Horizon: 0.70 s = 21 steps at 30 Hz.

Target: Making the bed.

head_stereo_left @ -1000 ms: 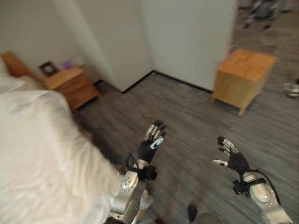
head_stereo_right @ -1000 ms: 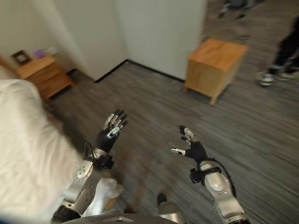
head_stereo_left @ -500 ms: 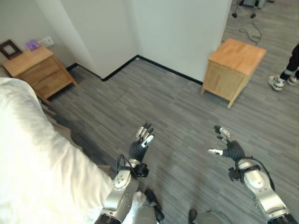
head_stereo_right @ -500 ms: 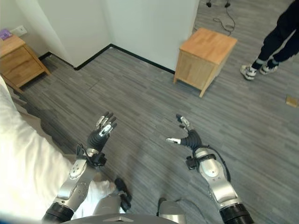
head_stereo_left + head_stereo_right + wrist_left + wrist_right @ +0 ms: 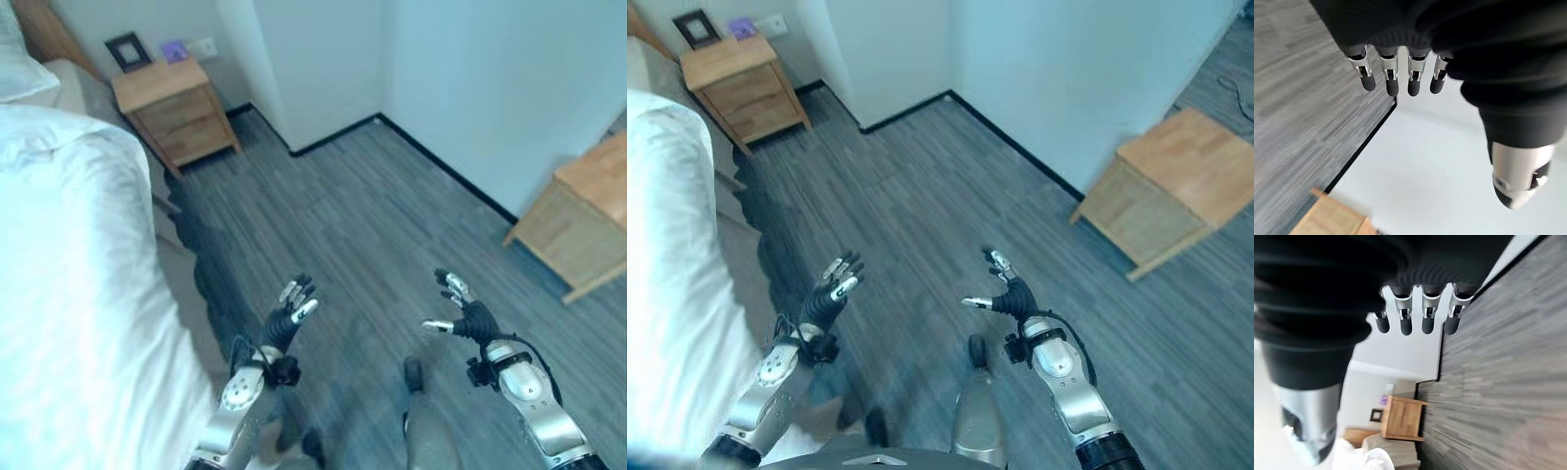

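Both hands, left [image 5: 291, 309] and right [image 5: 460, 311], are held open and empty over the floor [image 5: 372, 225], well clear of the bed [image 5: 69, 294] at the robot's left, so the white duvet [image 5: 59, 245] is probably yet to be reached.

I'm in a bedroom: bed [image 5: 69, 294] with white duvet on my left, wooden nightstand [image 5: 176, 108] by the wall carrying a small picture frame [image 5: 128, 50], second wooden cabinet [image 5: 1171, 191] on my right, grey plank floor [image 5: 362, 225], white walls [image 5: 470, 78].
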Available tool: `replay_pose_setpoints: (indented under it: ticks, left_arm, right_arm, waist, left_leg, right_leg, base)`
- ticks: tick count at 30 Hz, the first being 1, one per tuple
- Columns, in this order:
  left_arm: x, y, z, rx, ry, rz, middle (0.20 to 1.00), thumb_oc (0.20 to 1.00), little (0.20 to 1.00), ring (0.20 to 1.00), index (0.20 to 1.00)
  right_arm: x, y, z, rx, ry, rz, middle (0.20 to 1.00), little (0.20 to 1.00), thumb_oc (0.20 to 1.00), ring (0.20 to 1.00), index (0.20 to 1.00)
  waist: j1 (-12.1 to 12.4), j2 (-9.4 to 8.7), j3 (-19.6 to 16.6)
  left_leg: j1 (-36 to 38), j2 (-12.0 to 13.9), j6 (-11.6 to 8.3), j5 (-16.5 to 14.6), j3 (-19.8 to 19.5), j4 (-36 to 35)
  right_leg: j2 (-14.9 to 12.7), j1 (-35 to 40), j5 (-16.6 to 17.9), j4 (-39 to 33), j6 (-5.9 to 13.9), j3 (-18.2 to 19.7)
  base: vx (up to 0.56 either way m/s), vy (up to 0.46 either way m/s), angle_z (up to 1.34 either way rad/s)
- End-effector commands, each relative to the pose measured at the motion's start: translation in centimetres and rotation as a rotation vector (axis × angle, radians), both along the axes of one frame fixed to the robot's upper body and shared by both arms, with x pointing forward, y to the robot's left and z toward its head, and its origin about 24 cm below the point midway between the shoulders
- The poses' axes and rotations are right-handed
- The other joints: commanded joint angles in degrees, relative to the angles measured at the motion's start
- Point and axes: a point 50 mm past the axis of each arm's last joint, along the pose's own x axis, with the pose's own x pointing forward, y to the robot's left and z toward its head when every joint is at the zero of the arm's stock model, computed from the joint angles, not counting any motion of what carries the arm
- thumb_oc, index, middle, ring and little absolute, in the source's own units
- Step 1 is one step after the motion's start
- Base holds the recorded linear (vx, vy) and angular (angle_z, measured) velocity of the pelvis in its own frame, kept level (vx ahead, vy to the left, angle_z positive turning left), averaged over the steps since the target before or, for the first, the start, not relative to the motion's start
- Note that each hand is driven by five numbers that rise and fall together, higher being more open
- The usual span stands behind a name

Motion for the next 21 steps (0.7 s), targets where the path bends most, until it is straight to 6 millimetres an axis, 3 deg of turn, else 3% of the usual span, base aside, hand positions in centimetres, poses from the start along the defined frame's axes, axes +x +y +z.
replay_pose_setpoints:
  ticks: [1, 2, 3, 4, 6, 7, 10, 11, 12, 14, 15, 17, 18, 19, 20, 21]
  left_arm:
    - [1.7, -0.8, 3.6, -0.060, -0.188, -0.019, 1.000, 1.000, 1.000, 1.000, 1.000]
    - [1.7, -0.9, 3.6, -0.061, -0.188, -0.020, 1.000, 1.000, 1.000, 1.000, 1.000]
    - [1.7, -1.1, 3.4, -0.085, -0.174, -0.015, 1.000, 1.000, 1.000, 1.000, 1.000]
    - [1.7, -1.1, 3.5, -0.085, -0.175, -0.014, 1.000, 1.000, 1.000, 1.000, 1.000]
    - [1.5, -0.7, 3.2, -0.087, -0.159, 0.002, 1.000, 1.000, 1.000, 1.000, 1.000]
    - [1.1, -0.2, 2.7, -0.097, -0.137, 0.020, 1.000, 1.000, 1.000, 1.000, 1.000]
    - [0.6, 0.2, 2.1, -0.092, -0.110, 0.040, 1.000, 1.000, 1.000, 1.000, 1.000]
    - [0.3, 0.3, 1.6, -0.081, -0.090, 0.048, 1.000, 1.000, 1.000, 1.000, 1.000]
    - [0.1, 0.8, 1.5, -0.063, -0.085, 0.072, 1.000, 1.000, 1.000, 1.000, 1.000]
    - [-0.1, 1.1, 1.5, -0.052, -0.088, 0.087, 1.000, 1.000, 1.000, 1.000, 1.000]
    - [-0.4, 2.5, 2.1, 0.028, -0.119, 0.155, 1.000, 1.000, 1.000, 1.000, 1.000]
    - [-0.5, 3.6, 2.7, 0.099, -0.148, 0.195, 1.000, 1.000, 1.000, 1.000, 1.000]
    - [-0.6, 4.8, 3.7, 0.209, -0.194, 0.233, 1.000, 1.000, 1.000, 1.000, 1.000]
    - [-0.2, 5.6, 4.5, 0.312, -0.234, 0.234, 1.000, 1.000, 1.000, 1.000, 1.000]
    - [0.4, 6.0, 5.3, 0.389, -0.276, 0.240, 1.000, 1.000, 1.000, 1.000, 1.000]
    - [0.5, 6.1, 5.8, 0.428, -0.304, 0.232, 1.000, 1.000, 1.000, 1.000, 1.000]
  right_arm:
    - [1.1, 0.1, 3.7, -0.021, -0.177, 0.042, 1.000, 1.000, 1.000, 1.000, 1.000]
    - [1.1, 0.1, 3.7, -0.021, -0.178, 0.042, 1.000, 1.000, 1.000, 1.000, 1.000]
    - [1.2, -0.4, 3.8, -0.032, -0.176, 0.031, 1.000, 1.000, 1.000, 1.000, 1.000]
    - [1.2, -0.4, 3.8, -0.032, -0.177, 0.031, 1.000, 1.000, 1.000, 1.000, 1.000]
    - [1.2, -0.6, 3.8, -0.044, -0.174, 0.024, 1.000, 1.000, 1.000, 1.000, 1.000]
    - [1.1, -0.8, 3.7, -0.058, -0.167, 0.013, 1.000, 1.000, 1.000, 1.000, 1.000]
    - [1.0, -1.1, 3.6, -0.068, -0.162, 0.000, 1.000, 1.000, 1.000, 1.000, 1.000]
    - [0.9, -1.5, 3.4, -0.075, -0.155, -0.024, 1.000, 1.000, 1.000, 1.000, 1.000]
    - [0.8, -2.1, 3.0, -0.074, -0.143, -0.068, 1.000, 1.000, 1.000, 1.000, 1.000]
    - [0.7, -2.3, 2.8, -0.067, -0.137, -0.086, 1.000, 1.000, 1.000, 1.000, 1.000]
    - [0.6, -2.9, 2.9, -0.073, -0.150, -0.140, 1.000, 1.000, 1.000, 1.000, 1.000]
    - [0.4, -3.5, 3.1, -0.102, -0.167, -0.178, 1.000, 1.000, 1.000, 1.000, 1.000]
    - [0.0, -4.1, 3.2, -0.159, -0.189, -0.233, 1.000, 1.000, 1.000, 1.000, 1.000]
    - [0.0, -4.3, 3.4, -0.198, -0.204, -0.245, 1.000, 1.000, 1.000, 1.000, 1.000]
    - [0.3, -4.3, 3.8, -0.232, -0.229, -0.254, 1.000, 1.000, 1.000, 1.000, 1.000]
    - [0.5, -4.1, 4.6, -0.257, -0.270, -0.239, 1.000, 1.000, 1.000, 1.000, 1.000]
  waist:
    - [-1.2, -1.22, 2.4]
    - [-1.7, -1.07, 2.4]
    - [-1.2, -1.90, 3.5]
    - [-1.5, -1.71, 3.7]
    - [-1.5, -2.13, 4.2]
    - [-1.2, -1.79, 3.8]
    - [-0.3, -1.48, 3.0]
    - [0.4, -0.56, 2.2]
    - [1.0, 0.02, 1.7]
    - [1.1, -0.05, 1.5]
    - [1.3, 0.09, 0.8]
    - [1.1, 0.76, -0.8]
    - [2.2, -0.55, -1.8]
    - [2.7, -1.64, -2.0]
    - [2.2, -2.62, -1.4]
    - [1.5, -2.58, -1.0]
  left_leg:
    - [-4.3, -0.3, -3.63, 0.5, 1.2, 13.8]
    - [-4.9, -0.1, -3.73, 0.2, 0.6, 14.6]
    - [-7.9, 2.5, -4.47, 3.5, 4.0, 22.6]
    - [-8.2, 2.8, -4.61, 3.2, 3.5, 23.4]
    - [-9.1, 5.7, -4.71, 4.9, 9.2, 26.7]
    - [-10.3, 6.1, -4.42, 4.7, 13.8, 24.2]
    - [-11.9, 4.0, -3.93, 4.2, 14.5, 19.2]
    - [-13.4, 4.2, -4.84, 7.8, 15.4, 12.6]
    - [-15.1, 7.0, -5.71, 12.1, 18.3, 7.2]
    - [-15.3, 8.0, -5.80, 13.3, 19.5, 4.7]
    - [-15.2, 10.8, -6.62, 16.1, 22.9, 2.0]
    - [-13.6, 11.2, -7.02, 17.1, 24.0, 1.1]
    - [-12.1, 10.4, -5.44, 17.6, 26.8, 1.8]
    - [-10.8, 9.1, -3.73, 15.8, 27.9, 1.8]
    - [-8.9, 7.1, -1.89, 13.4, 28.4, 1.7]
    - [-6.7, 5.8, -0.55, 11.3, 28.3, 1.4]
  right_leg:
    - [-3.3, 8.3, -1.4, -2.6, 2.82, -1.4]
    - [-3.2, 8.4, -1.4, -2.7, 2.72, -2.0]
    - [-4.2, 12.3, -2.6, -4.1, 1.13, -4.6]
    - [-4.0, 12.6, -2.5, -4.3, 1.01, -5.0]
    - [-3.9, 15.9, -3.8, -5.6, -0.04, -6.9]
    - [-3.6, 18.4, -4.9, -6.8, -0.04, -8.5]
    - [-3.8, 19.5, -5.2, -7.8, 0.75, -9.8]
    - [-3.5, 20.9, -5.8, -8.8, 1.69, -11.4]
    - [-3.4, 23.0, -6.8, -9.5, 2.75, -13.8]
    - [-3.7, 23.9, -7.2, -9.7, 3.06, -14.6]
    - [-4.1, 26.5, -8.2, -9.3, 4.26, -16.3]
    - [-3.7, 27.8, -9.4, -9.0, 4.73, -15.9]
    - [-5.4, 28.1, -10.7, -3.2, 4.90, -15.4]
    - [-6.5, 26.1, -10.6, 4.8, 5.98, -15.6]
    - [-8.5, 21.4, -6.0, 14.3, 8.06, -14.8]
    - [-9.6, 16.7, -1.9, 21.9, 8.68, -13.6]
  base:
    - [0.09, -0.187, 0.37]
    - [0.18, -0.347, 0.57]
    - [0.07, -0.177, 0.81]
    - [0.12, -0.231, 0.90]
    - [0.16, -0.139, 0.54]
    - [0.18, -0.092, 0.24]
    - [0.21, 0.032, 0.32]
    - [0.40, 0.178, 0.30]
    - [0.45, 0.197, 0.45]
    - [0.36, 0.140, 0.57]
    - [0.51, 0.164, 0.27]
    - [0.62, 0.201, -0.04]
    - [0.60, 0.231, -0.06]
    - [0.63, 0.268, -0.07]
    - [0.48, 0.237, 0.24]
    - [0.51, 0.164, 0.50]
